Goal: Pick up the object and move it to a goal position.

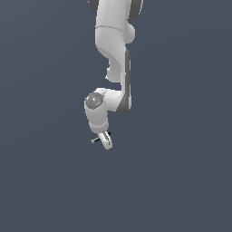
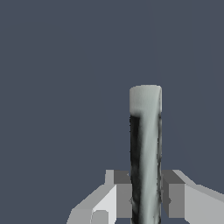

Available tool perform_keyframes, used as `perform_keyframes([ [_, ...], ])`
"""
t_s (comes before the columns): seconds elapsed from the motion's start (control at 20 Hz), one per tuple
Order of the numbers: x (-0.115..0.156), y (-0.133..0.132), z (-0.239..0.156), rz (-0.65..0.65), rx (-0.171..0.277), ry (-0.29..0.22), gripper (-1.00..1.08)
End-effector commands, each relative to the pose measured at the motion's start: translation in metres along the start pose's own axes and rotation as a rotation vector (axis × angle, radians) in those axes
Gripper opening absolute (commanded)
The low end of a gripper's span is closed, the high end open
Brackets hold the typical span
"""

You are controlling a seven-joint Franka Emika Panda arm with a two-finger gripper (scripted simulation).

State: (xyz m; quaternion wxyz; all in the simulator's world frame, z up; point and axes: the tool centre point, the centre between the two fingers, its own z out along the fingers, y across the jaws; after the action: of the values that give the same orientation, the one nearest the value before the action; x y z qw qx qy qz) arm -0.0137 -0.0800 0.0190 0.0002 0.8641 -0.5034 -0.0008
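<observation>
Now the jaws clamp the stick on both sides.

Item: arm, exterior view — your frame cut its upper links off at the top edge. Item: stick — too small for you to read any detail there. Item: stick, wrist view — near end ran out of frame; the fingers covered its flanks.
</observation>
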Motion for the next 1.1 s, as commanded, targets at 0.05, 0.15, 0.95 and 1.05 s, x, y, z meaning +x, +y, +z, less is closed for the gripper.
perform_keyframes([
  [0.05,0.0,-0.001,-0.015,0.0,0.001,0.001,-1.0],
  [0.15,0.0,-0.002,-0.028,0.0,0.001,0.0,-1.0],
  [0.95,-0.002,-0.014,-0.194,0.002,0.0,0.002,-1.0],
  [1.05,-0.002,-0.016,-0.213,0.002,0.0,0.002,-1.0],
])
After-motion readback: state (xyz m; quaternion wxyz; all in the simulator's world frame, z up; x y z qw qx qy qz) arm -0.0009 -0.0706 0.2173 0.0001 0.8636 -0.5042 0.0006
